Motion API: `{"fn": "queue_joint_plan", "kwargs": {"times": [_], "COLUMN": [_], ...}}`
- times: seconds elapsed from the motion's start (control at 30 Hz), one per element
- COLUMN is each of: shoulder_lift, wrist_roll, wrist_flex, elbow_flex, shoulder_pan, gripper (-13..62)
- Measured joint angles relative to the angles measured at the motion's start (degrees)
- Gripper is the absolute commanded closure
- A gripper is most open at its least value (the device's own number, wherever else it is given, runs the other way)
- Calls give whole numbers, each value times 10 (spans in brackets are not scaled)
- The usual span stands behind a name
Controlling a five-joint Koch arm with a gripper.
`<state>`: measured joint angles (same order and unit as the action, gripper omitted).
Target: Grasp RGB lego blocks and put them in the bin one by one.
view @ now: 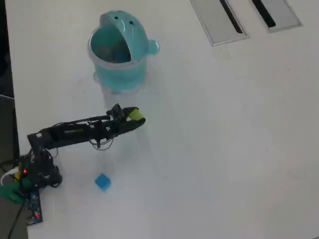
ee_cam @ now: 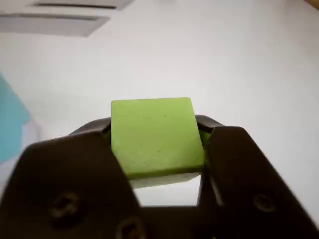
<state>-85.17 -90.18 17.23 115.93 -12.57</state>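
In the wrist view a yellow-green lego block [ee_cam: 155,137] fills the middle, pinched between the two dark jaws of my gripper [ee_cam: 155,130], which is shut on it and holds it above the white table. The overhead view shows the same block [view: 135,115] at the tip of the gripper [view: 135,118], a short way below the light-teal bin [view: 134,69], whose lid stands open. A blue block [view: 102,181] lies on the table below the arm. No red block shows in either view.
Two grey slotted panels [view: 219,20] sit in the table at the upper right of the overhead view. The arm's base [view: 35,174] with its wires stands at the left edge. A teal patch, the bin [ee_cam: 10,124], shows at the wrist view's left edge.
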Motion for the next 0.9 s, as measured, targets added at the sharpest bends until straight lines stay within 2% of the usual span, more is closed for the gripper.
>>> {"fn": "queue_joint_plan", "kwargs": {"times": [0.37, 0.9], "shoulder_lift": [-103, -200], "wrist_roll": [83, 125], "wrist_flex": [26, 40], "elbow_flex": [43, 47], "shoulder_pan": [-92, -201], "gripper": [316, 314]}}
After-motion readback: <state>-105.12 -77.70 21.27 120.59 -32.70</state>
